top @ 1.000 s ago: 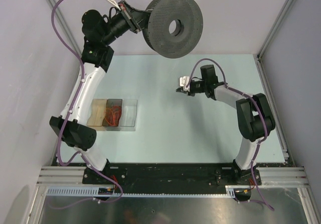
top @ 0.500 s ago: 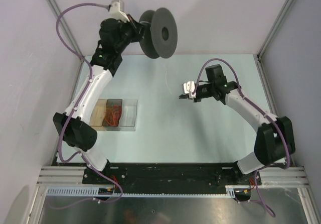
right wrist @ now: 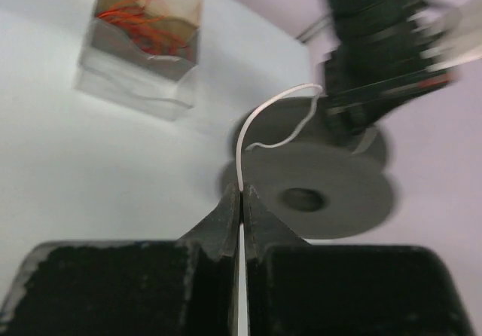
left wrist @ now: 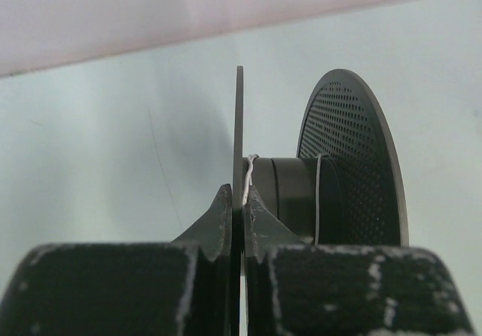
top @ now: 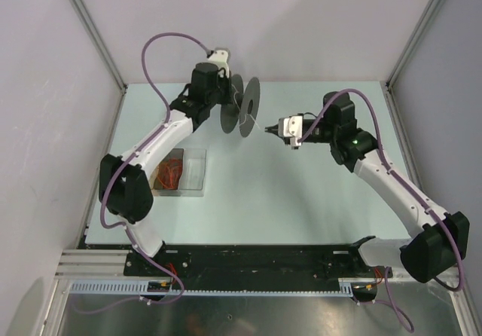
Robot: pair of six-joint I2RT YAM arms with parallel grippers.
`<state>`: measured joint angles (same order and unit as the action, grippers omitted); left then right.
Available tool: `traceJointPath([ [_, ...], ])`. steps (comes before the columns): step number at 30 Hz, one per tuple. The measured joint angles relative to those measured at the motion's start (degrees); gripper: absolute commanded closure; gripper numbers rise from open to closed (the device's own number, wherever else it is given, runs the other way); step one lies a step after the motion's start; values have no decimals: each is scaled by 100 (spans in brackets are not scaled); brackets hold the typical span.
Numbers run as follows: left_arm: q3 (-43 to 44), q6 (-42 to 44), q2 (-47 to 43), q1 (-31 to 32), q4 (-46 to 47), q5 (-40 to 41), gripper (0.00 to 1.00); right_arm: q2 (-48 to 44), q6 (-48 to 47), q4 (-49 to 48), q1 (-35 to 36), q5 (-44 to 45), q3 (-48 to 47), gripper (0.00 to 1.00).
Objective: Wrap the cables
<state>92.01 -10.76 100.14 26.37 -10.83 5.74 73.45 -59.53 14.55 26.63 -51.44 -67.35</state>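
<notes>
**Surface and room.** A pale mint table top (top: pixel 301 200) is enclosed by plain grey-lilac walls (top: pixel 324 19) and aluminium corner posts (top: pixel 93 35). A clear box (top: pixel 194 172) holding red-orange wires (top: pixel 170 175) is set at centre left of the overhead view, well apart from the spool.

**Task item.** The cable (top: pixel 265 128), a thin white thread, is found at upper centre. It is stretched from the black spool (top: pixel 250 107) toward the right and slightly downward. A little white cable is seen against the hub in the left wrist view. The spool's axle is laid roughly left to right in the overhead view, with both flanges seen obliquely.

**Claws.** The left gripper (left wrist: pixel 238 200) is closed narrowly on the rim of the near flange. The right gripper (right wrist: pixel 241 197) is pinched tight on the cable, which is seen curving up from the fingertips.
</notes>
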Motion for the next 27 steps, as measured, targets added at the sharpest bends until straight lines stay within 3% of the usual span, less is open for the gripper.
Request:
traceJointPath([
  [9, -850, 669, -50, 66, -35, -999, 100, 22, 1021, -1902, -146, 767, -26, 100],
  [18, -1475, 1228, -1045, 68, -46, -2750, 100, 905, 1510, -2457, -1346, 1025, -413, 100],
  [22, -1405, 914, -1469, -133, 52, -3814, 100, 1222, 1576, -2369, -1945, 922, -514, 100],
  [27, -1056, -326, -1482, -785, 584, -4719, 100, 1495, 1646, -1891, -2549, 686, -566, 100],
])
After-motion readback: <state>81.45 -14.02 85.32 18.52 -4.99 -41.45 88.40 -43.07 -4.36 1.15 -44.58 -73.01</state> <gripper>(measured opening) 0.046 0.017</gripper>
